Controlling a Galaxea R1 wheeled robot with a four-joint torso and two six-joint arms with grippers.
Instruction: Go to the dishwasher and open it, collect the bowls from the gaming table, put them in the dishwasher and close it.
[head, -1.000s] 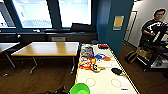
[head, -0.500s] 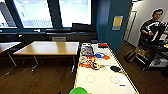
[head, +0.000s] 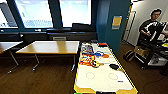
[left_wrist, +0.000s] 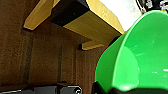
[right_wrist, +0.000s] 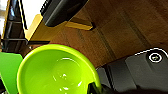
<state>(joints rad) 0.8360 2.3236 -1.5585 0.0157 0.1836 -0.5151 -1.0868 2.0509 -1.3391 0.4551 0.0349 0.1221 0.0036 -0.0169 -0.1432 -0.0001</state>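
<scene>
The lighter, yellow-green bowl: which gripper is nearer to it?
Right. The lighter bowl sits against the right gripper; the left gripper is at the darker green bowl next to it.

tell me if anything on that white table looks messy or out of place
A tangle of colourful items is heaped across the far half of the gaming table, with a dark object lying alone near its right edge. Nothing looks spilled or damaged.

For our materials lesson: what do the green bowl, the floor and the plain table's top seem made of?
Green bowl: likely glossy plastic, given its bright uniform colour and sharp highlights.
Floor: wood or wood-look planks, with visible seams and grain.
Plain table: light wood or laminate, smooth and faintly reflective.
</scene>
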